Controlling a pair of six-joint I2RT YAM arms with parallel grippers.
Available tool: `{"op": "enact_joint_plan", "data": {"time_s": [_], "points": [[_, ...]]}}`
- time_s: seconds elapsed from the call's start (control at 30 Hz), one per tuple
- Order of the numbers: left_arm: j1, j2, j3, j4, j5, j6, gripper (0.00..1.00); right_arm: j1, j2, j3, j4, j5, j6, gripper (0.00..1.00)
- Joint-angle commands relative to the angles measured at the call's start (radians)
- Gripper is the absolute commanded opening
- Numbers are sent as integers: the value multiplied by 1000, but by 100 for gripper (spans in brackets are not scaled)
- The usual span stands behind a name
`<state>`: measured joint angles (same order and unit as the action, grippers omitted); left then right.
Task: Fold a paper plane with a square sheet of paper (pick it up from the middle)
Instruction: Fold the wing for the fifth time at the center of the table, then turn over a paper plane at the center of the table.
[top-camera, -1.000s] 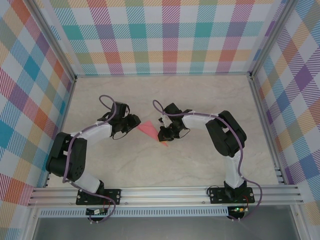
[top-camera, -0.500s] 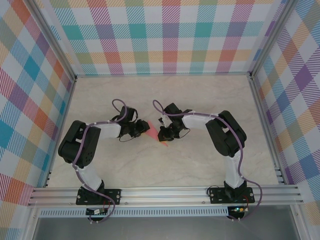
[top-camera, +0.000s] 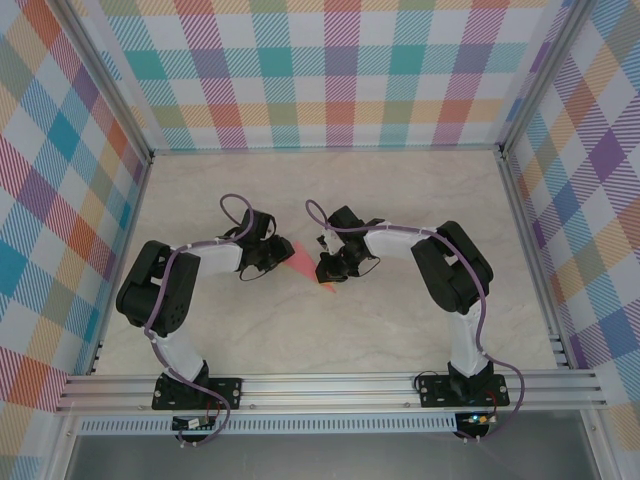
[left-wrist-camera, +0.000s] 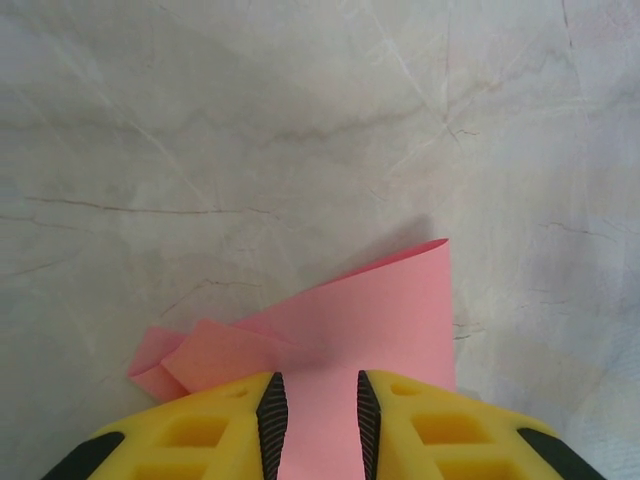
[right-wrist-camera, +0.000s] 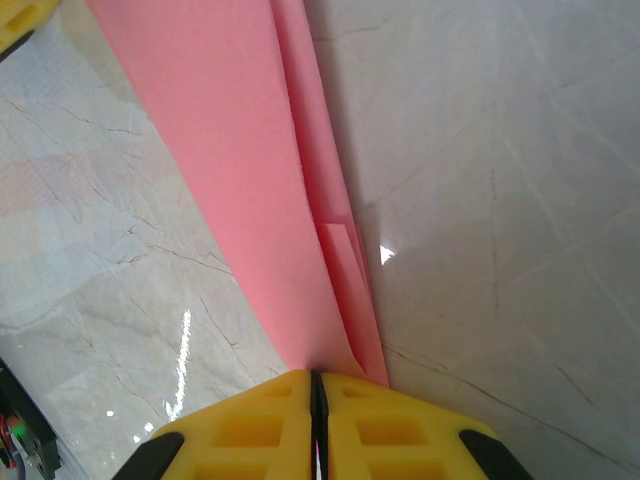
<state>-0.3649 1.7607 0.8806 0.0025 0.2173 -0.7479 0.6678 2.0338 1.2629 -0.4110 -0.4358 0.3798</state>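
Note:
The square sheet of paper (top-camera: 302, 258) is salmon pink and folded into a narrow pointed wedge with layered flaps. It lies at the middle of the marble table (top-camera: 400, 200). My right gripper (top-camera: 326, 270) is shut on its near end, and the paper (right-wrist-camera: 230, 150) runs away from the closed jaws (right-wrist-camera: 316, 380) toward the upper left. My left gripper (top-camera: 278, 256) is at the paper's left side. In the left wrist view its jaws (left-wrist-camera: 317, 385) stand open, with the pink paper (left-wrist-camera: 370, 310) lying in the gap between the black pads (left-wrist-camera: 272, 415).
Checked walls (top-camera: 340, 80) close in the table at the back and both sides. An aluminium rail (top-camera: 330, 385) runs along the near edge by the arm bases. Bare marble lies behind and in front of the grippers. A corner of the left finger (right-wrist-camera: 18, 20) shows in the right wrist view.
The left arm has swung right and brought its gripper up to the paper's left edge, with the jaws slightly narrower. The right gripper and the paper have stayed put.

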Motion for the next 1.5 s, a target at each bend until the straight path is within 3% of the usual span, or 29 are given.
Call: {"op": "enact_joint_plan", "data": {"time_s": [0.0,0.47,0.67,0.77,0.9,1.17,1.47], "points": [[37,-7,-16,-110,-173,-21,30,4,109,-53,-107,180,-12,10],[91,-76,-17,-142,-200,16,32,3,105,-56,-105,174,-16,10],[88,-177,2,-194,-176,57,34,5,29,-35,-58,87,-10,13],[79,-217,5,-221,-159,68,36,6,-41,-14,-21,39,5,18],[36,-262,12,-270,-165,72,42,6,-153,-4,10,51,24,36],[-109,-281,95,-475,-309,-3,56,-14,-322,-100,20,296,56,56],[-272,-168,155,-446,-327,-200,71,-88,-389,-224,38,491,60,80]]}}
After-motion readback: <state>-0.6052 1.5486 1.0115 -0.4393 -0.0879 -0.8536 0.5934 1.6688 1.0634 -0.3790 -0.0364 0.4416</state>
